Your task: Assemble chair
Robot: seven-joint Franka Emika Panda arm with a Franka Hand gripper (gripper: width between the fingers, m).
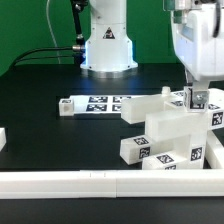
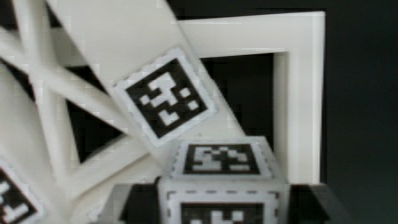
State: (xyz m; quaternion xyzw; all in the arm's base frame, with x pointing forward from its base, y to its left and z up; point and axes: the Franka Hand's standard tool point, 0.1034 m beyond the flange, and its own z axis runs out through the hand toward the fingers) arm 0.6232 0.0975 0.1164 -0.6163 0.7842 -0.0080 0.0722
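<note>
The gripper (image 1: pixel 197 99) is seen clamped on a small tagged block (image 2: pixel 221 160) at the right of the exterior view. The block is held directly over the joined chair parts (image 1: pixel 165 135) in the lower right. Whether block and chair parts touch cannot be told. Beyond the block, a slatted frame (image 2: pixel 294 70) fills the wrist view. A fitting step is judged to be in hand. Next, the block would need to be turned onto its peg without the joined chair parts being shifted.

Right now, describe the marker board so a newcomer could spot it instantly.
Find the robot's white base at the back of the black table. Just in front lies the marker board, a thin strip with two rows of square tags. Unlike the chunky chair parts beside it, it lies flat.
</note>
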